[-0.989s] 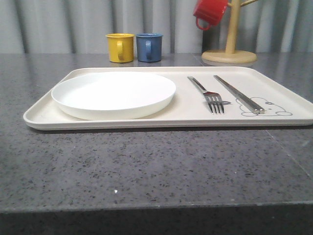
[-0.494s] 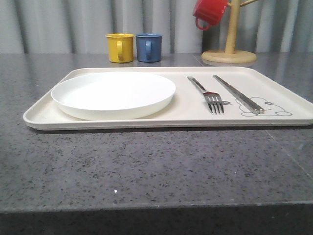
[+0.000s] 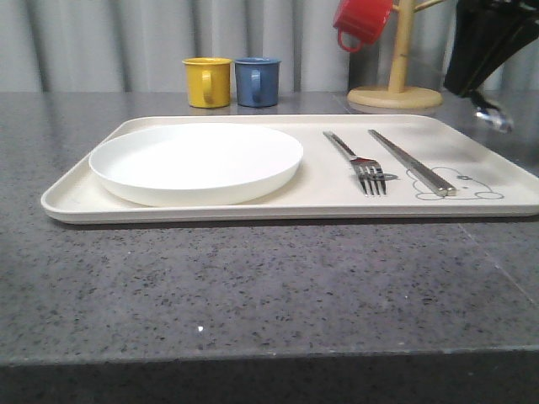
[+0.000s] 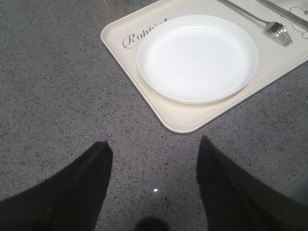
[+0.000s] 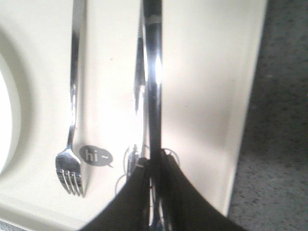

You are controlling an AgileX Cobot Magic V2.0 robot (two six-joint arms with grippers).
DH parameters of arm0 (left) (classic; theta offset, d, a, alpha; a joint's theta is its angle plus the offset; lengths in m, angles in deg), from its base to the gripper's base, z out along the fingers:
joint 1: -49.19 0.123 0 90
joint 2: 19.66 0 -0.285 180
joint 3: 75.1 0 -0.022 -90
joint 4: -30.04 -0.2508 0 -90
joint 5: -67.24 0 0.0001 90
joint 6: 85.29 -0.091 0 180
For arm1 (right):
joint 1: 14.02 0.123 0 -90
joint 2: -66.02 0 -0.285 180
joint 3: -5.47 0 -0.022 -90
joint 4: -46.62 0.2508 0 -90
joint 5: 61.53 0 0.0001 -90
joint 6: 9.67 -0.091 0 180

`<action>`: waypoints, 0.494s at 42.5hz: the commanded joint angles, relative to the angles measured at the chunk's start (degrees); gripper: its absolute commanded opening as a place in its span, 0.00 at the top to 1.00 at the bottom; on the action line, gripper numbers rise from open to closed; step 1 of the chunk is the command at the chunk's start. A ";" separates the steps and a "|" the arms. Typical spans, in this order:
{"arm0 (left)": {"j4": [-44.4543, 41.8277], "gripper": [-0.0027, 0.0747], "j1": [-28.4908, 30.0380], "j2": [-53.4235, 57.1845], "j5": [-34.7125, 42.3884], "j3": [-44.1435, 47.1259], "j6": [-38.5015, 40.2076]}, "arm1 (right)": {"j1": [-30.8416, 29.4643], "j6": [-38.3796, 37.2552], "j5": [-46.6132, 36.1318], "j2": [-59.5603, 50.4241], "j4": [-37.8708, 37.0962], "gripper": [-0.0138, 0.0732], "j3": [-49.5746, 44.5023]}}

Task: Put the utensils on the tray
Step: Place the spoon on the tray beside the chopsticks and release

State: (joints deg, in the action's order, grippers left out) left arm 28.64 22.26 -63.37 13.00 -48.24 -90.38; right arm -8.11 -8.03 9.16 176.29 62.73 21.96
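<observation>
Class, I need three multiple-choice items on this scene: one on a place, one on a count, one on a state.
1. The fork lies:
A) on the plate
B) on the tray, between plate and chopsticks
C) off the tray

2. Mugs in the front view:
A) one
B) two
C) three

3. The right gripper is:
A) open, empty
B) shut on a long metal utensil
C) pressing the plate

Key:
1 B: fork lies on tray, with plate one side and chopsticks the other.
2 C: yellow mug, blue mug, red mug.
3 B: right gripper clamps the long metal utensil.
</observation>
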 commanded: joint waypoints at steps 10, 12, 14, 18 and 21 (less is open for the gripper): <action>0.00 0.47 -0.50 -0.03 3.79 -1.40 0.55 | 0.37 -4.22 3.29 2.70 -4.61 0.82 1.76; 0.00 0.47 -0.50 -0.03 3.79 -1.40 0.55 | 0.37 -5.38 3.41 3.28 -6.12 0.82 1.76; 0.00 0.47 -0.50 -0.03 3.79 -1.40 0.55 | 0.37 -6.44 3.41 3.52 -6.65 0.80 1.76; 0.00 0.47 -0.50 -0.03 3.79 -1.40 0.55 | 0.37 -6.69 3.35 3.73 -6.63 0.74 1.76; 0.00 0.47 -0.50 -0.03 3.79 -1.40 0.55 | 0.37 -6.69 3.35 3.73 -6.63 0.64 1.76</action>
State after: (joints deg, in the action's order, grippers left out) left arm 28.64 22.26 -63.37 13.00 -48.24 -90.38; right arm -7.58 -14.32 9.06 182.90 56.10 21.96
